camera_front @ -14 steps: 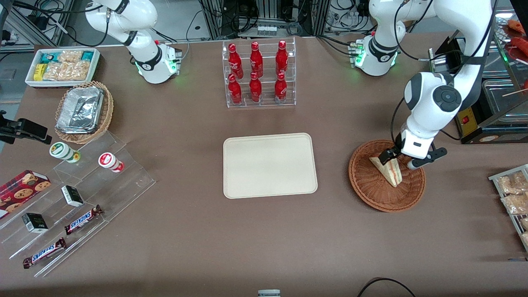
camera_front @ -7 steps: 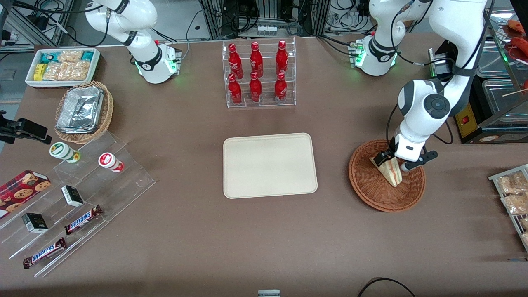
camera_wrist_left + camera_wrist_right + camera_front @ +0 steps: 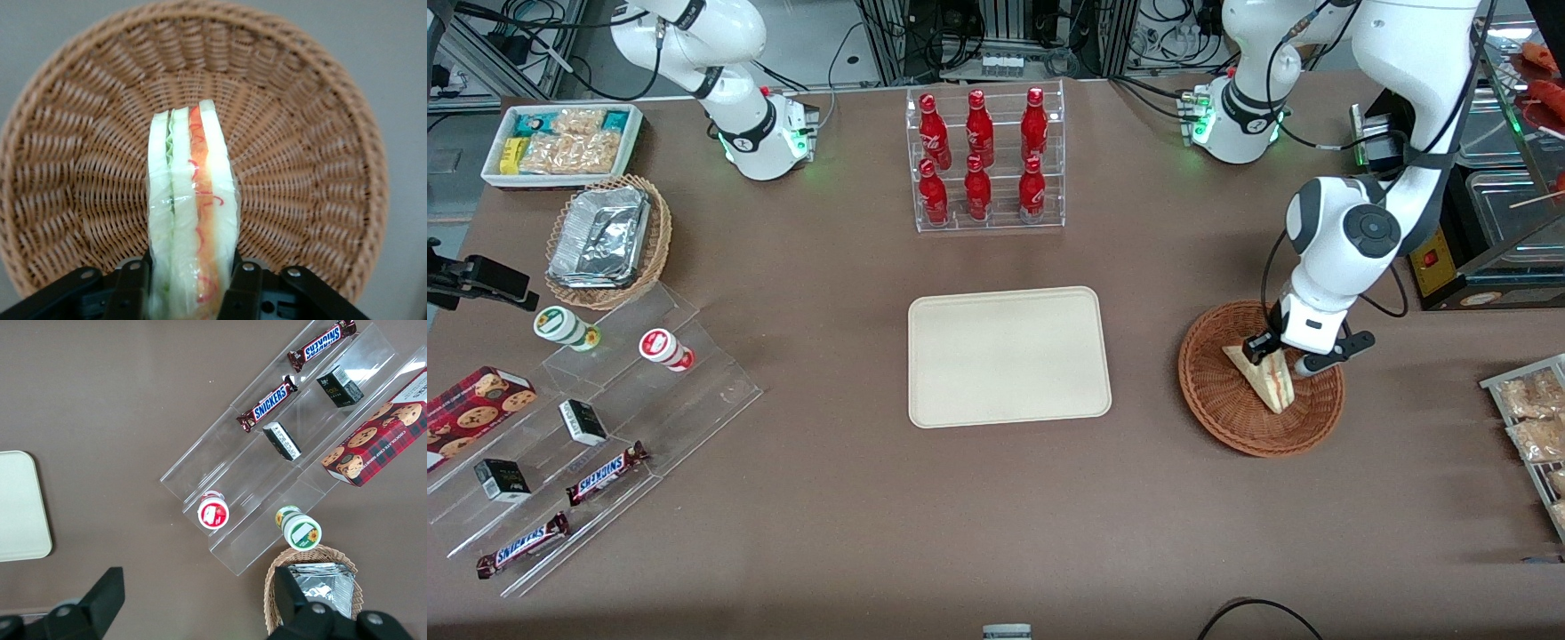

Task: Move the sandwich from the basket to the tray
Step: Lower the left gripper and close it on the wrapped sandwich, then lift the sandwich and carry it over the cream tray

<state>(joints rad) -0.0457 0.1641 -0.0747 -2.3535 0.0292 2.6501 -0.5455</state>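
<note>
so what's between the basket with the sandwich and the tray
Nothing. In the front view only bare brown table separates the basket from the tray. The gripper is down in the basket, closed on the sandwich.

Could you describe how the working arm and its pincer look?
The working arm has glossy white shells, with dark grey round caps at the joints. A thin black cable runs along it. Its base glows green. The pincer is above the basket; it has a white body and black fingers.
</note>
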